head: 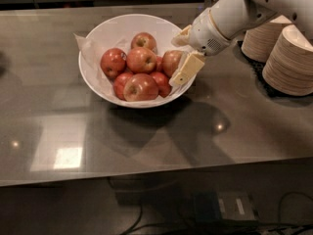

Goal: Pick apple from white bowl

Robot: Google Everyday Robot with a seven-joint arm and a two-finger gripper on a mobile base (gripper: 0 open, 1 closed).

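Observation:
The white bowl [98,43], lined with crinkled white paper, stands on the grey counter and holds several apples. A lighter reddish-orange apple [171,62] lies at the bowl's right side. My gripper [177,58] is at the bowl's right rim, reaching in from the right. It is open. One cream finger [186,70] lies in front of that apple and the other finger [181,36] behind it. The apple sits partly between them, still resting among the others.
Darker red apples [113,62] fill the rest of the bowl. Stacks of tan disposable bowls [291,62] stand on a dark mat at the right, close behind my arm. The counter's front edge runs along the bottom.

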